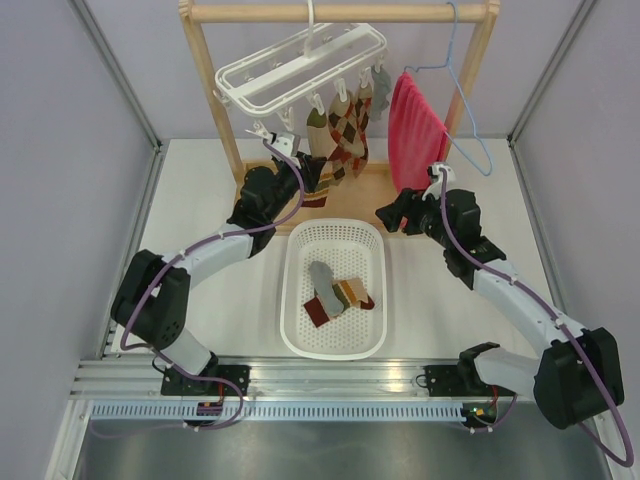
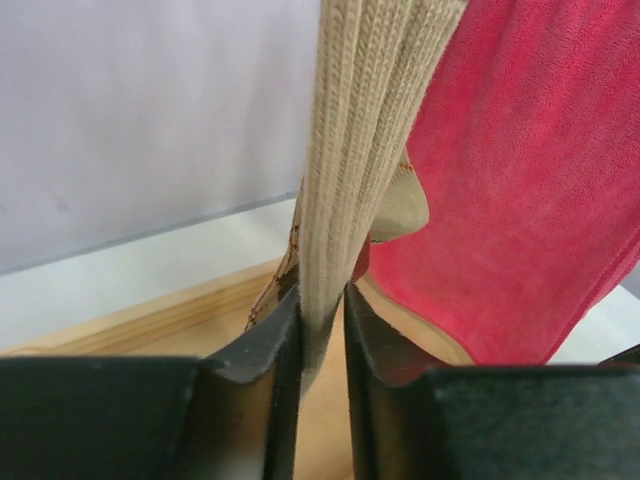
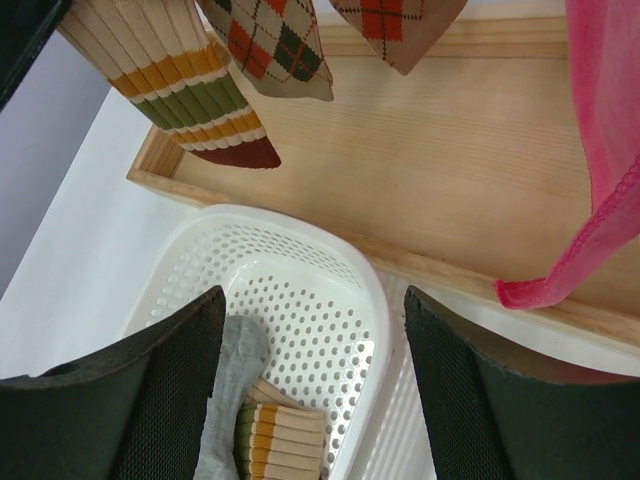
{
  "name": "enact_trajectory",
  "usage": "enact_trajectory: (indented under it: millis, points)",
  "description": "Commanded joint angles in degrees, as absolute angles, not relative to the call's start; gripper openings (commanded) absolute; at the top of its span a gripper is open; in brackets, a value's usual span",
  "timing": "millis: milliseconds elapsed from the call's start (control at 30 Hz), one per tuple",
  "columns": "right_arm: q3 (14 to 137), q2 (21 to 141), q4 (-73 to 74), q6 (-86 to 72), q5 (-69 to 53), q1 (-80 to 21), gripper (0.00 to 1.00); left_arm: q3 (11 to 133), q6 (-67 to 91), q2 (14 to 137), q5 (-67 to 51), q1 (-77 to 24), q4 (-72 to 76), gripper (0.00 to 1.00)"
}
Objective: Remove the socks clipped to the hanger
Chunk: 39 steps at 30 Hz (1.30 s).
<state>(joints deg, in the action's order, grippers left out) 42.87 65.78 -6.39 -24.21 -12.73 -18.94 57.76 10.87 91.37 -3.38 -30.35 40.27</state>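
Note:
The white hanger [image 1: 300,65] hangs from a wooden rail with several socks clipped under it: a striped sock [image 1: 317,130], argyle socks [image 1: 349,135] and a grey sock [image 1: 380,100]. My left gripper [image 1: 308,176] is shut on the striped sock's lower part; in the left wrist view its jaws [image 2: 322,300] pinch the ribbed cream fabric [image 2: 345,150]. My right gripper [image 1: 392,214] is open and empty, to the right of the socks, over the far right rim of the basket [image 3: 330,270]. The right wrist view shows the striped sock [image 3: 190,90] and argyle socks [image 3: 270,45] hanging above.
A white perforated basket [image 1: 372,262] sits mid-table, holding a grey sock [image 1: 321,277], a striped sock [image 1: 350,292] and a dark red one [image 1: 317,313]. A pinkish-red towel [image 1: 413,130] hangs on a blue wire hanger [image 1: 470,110]. The rack's wooden base [image 3: 450,160] lies behind the basket.

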Motion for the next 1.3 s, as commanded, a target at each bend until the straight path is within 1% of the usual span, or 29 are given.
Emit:
enact_trajectory:
  millis: [0, 100, 200, 300, 400, 733, 933, 1067, 1200, 1267]
  points:
    - [42.3, 66.6, -9.7, -24.5, -14.7, -18.6, 0.76, 57.7, 7.7, 90.5, -3.5, -30.1, 44.6, 0.24]
    - [42.3, 67.2, -10.1, -25.0, -15.2, -18.6, 0.76, 57.6, 7.0, 90.1, -3.5, -30.2, 44.2, 0.13]
    - [42.1, 66.8, -10.2, -25.0, -15.2, -18.7, 0.75, 57.2, 7.1, 89.2, -3.5, -30.2, 44.2, 0.08]
    - [41.7, 66.0, -9.8, -24.9, -15.0, -18.6, 0.76, 56.2, 7.7, 87.0, -3.0, -30.3, 44.0, 0.05]
    - [41.7, 65.4, -9.0, -24.7, -14.4, -18.6, 0.75, 54.8, 8.7, 83.5, -1.1, -30.4, 42.1, 0.03]
    - [42.7, 63.6, -7.5, -24.9, -14.9, -18.6, 0.75, 50.4, 8.6, 74.4, -0.5, -32.6, 34.5, 0.03]
    - [46.7, 64.0, -5.7, -24.5, -15.5, -18.5, 0.74, 54.4, 6.3, 70.8, -0.3, -37.8, 23.1, 0.03]
    - [50.4, 63.7, -5.2, -25.3, -15.2, -18.9, 0.73, 58.5, 5.7, 69.0, 5.3, -41.6, 14.7, 0.02]
    - [55.4, 64.2, -3.7, -25.0, -12.4, -20.6, 0.73, 63.3, 5.4, 68.6, 8.0, -45.6, 6.4, 0.02]
    - [59.1, 64.8, -1.8, -23.7, -8.7, -22.8, 0.73, 65.5, 6.4, 68.6, 8.5, -46.2, 2.6, 0.02]
